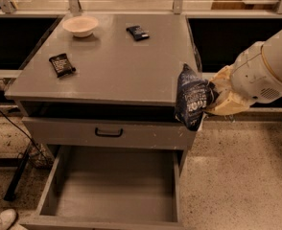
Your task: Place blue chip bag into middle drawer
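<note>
The blue chip bag [191, 97] hangs upright in the air off the cabinet's front right corner, lifted clear of the top. My gripper [212, 98] is at the bag's right side, shut on it, with the white arm reaching in from the right. The middle drawer [117, 186] is pulled out below, a wide grey metal box with a bare flat floor. The bag is above and to the right of the drawer's right wall.
On the grey cabinet top [117, 61] lie a small black flat packet [61, 64], a dark-blue bar wrapper [137, 32] and a white bowl [80, 26]. The drawer front with black handle [108, 132] sits above the open drawer. A shoe [1, 219] is at bottom left.
</note>
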`<state>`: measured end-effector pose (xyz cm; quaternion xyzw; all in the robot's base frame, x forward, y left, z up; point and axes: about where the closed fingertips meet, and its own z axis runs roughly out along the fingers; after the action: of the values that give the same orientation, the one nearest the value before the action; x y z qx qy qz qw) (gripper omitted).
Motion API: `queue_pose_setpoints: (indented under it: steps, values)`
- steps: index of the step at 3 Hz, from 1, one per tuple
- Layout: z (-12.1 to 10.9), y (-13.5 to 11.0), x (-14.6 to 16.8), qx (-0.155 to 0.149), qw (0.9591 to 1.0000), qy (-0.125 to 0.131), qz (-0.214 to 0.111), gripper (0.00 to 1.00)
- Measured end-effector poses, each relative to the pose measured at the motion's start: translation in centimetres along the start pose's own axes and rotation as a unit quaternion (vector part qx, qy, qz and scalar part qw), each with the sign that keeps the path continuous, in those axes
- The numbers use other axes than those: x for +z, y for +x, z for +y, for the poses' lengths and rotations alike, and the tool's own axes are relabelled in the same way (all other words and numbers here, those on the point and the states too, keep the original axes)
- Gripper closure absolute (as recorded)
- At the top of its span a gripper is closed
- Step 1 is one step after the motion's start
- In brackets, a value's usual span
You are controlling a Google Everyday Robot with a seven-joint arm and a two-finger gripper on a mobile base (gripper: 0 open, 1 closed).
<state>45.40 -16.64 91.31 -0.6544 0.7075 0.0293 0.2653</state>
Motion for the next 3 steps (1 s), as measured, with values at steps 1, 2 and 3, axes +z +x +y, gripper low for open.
queue_pose_setpoints:
  steps: [1,2,3]
  values:
    - [0.4,-0.3,0.6,-0.002,1.0000,-0.004,-0.002,1.00]
    - [1.9,-1.0,2.9,-0.004,0.9998,-0.019,-0.010,1.00]
    - [3.5,-1.3,6.2,-0.001,0.9986,-0.045,-0.028,1.00]
